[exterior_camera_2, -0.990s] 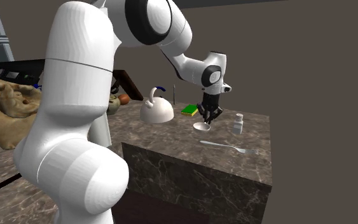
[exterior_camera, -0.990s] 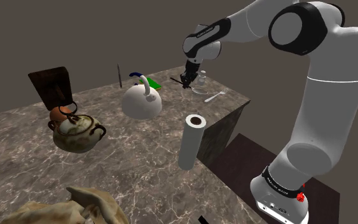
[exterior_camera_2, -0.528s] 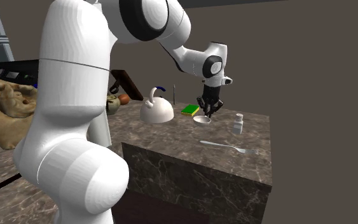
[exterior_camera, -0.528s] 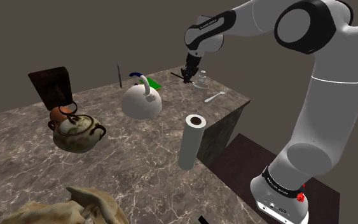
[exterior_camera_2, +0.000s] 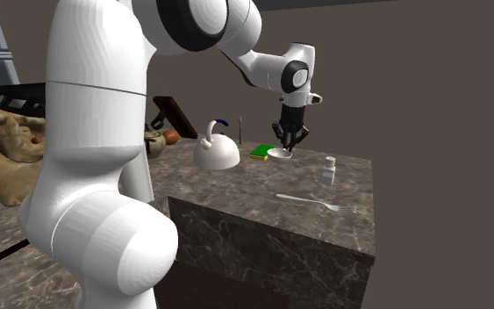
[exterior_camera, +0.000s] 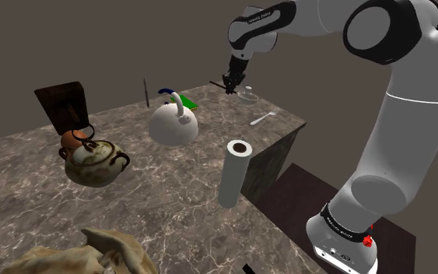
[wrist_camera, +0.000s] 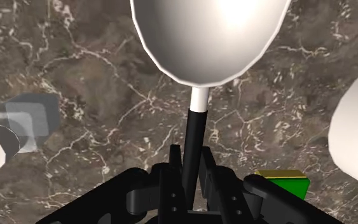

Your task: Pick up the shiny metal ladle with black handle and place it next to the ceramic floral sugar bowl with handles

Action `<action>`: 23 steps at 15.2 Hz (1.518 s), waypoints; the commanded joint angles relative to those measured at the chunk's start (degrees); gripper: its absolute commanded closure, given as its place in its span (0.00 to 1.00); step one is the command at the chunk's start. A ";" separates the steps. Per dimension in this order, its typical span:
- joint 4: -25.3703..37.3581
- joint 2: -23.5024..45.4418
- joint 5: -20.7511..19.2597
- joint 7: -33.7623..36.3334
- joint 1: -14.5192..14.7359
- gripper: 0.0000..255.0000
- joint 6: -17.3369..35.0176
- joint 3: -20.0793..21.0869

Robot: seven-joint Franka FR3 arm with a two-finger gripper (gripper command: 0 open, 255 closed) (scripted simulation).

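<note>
The ladle (wrist_camera: 209, 38) has a pale shiny bowl and a thin black handle, and it hangs in the air above the marble table top (exterior_camera: 209, 156). My gripper (wrist_camera: 188, 181) is shut on the handle just behind the bowl. From the second exterior view the bowl (exterior_camera_2: 278, 154) shows right under the gripper (exterior_camera_2: 283, 147), over the table's far part. The sugar bowl (exterior_camera: 94, 162), mottled brown-green with two dark handles, stands far off toward the shoulder view's left, with the gripper (exterior_camera: 229, 81) well away from it at the upper right.
A white kettle (exterior_camera: 173, 124) and a green block (exterior_camera: 187, 103) lie between the gripper and the sugar bowl. A paper roll (exterior_camera: 233, 173) stands near the table's edge. A fork (exterior_camera_2: 315, 203) and a small shaker (exterior_camera_2: 328, 169) lie near the corner. A round orange object sits behind the sugar bowl.
The gripper has risen from the table top with the ladle in it, and the ladle's bowl is now off the surface. The other objects have stayed put.
</note>
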 commanded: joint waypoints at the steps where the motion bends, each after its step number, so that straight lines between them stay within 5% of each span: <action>1: 1.26 -0.34 -0.24 0.34 0.03 1.00 -1.58 -0.05; 23: 12.12 -3.99 -2.05 3.71 0.68 1.00 -15.74 -0.08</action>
